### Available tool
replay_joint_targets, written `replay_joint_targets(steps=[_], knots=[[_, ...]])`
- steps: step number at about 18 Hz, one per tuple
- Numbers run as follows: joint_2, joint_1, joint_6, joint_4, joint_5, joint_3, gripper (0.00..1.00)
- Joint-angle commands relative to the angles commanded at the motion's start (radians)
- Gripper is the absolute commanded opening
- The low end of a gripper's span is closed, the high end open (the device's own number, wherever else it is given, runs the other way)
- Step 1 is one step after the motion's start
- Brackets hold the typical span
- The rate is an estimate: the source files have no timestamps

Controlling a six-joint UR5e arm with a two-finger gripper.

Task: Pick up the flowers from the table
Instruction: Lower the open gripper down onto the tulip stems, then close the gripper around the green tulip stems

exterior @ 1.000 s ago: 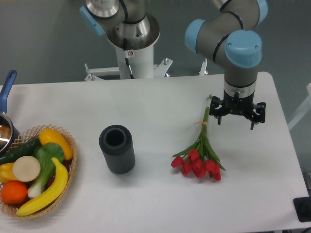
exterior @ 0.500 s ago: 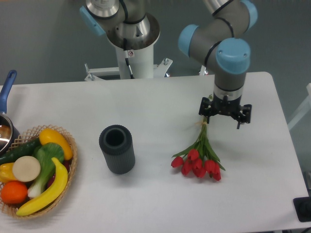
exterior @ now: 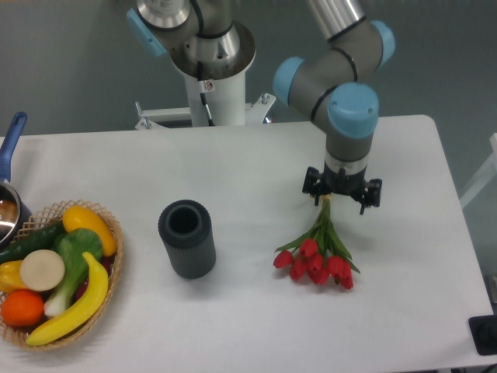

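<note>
The flowers (exterior: 317,255), a bunch of red tulips with green stems, lie on the white table (exterior: 256,171) right of centre, blooms toward the front and stems pointing back. My gripper (exterior: 341,191) hangs straight above the upper end of the stems and hides their tips. Its fingers stand spread on either side of the stems, open and holding nothing.
A dark grey ribbed cylinder vase (exterior: 187,238) stands upright left of the flowers. A wicker basket (exterior: 109,233) with banana, orange and green vegetables sits at the front left. A pot with a blue handle (exterior: 9,148) is at the left edge. The robot base (exterior: 210,85) is behind the table.
The gripper has moved left and down, from right of the stems to directly over their upper end. The flowers have not moved.
</note>
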Motion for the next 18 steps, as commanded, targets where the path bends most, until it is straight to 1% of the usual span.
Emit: replay_joint_targets(steps=[4, 7, 8, 9, 10, 11, 12, 14, 18], knots=[[-0.040, -0.009, -0.009, 0.005, -0.017, 0.008, 1.00], [-0.054, -0.011, -0.009, 0.005, -0.057, 0.009, 1.00], [-0.054, -0.011, -0.009, 0.005, -0.058, 0.012, 0.91], [-0.052, -0.011, -0.011, 0.005, -0.060, 0.021, 0.60], [-0.052, -0.011, -0.015, 0.005, -0.061, 0.028, 0.37], [-0.054, -0.012, -0.017, 0.005, -0.060, 0.031, 0.21], [-0.052, -0.012, -0.015, 0.005, -0.055, 0.035, 0.00], [-0.046, -0.014, -0.032, 0.005, -0.060, 0.040, 0.00], [-0.032, -0.015, -0.035, 0.003, -0.014, 0.049, 0.00]])
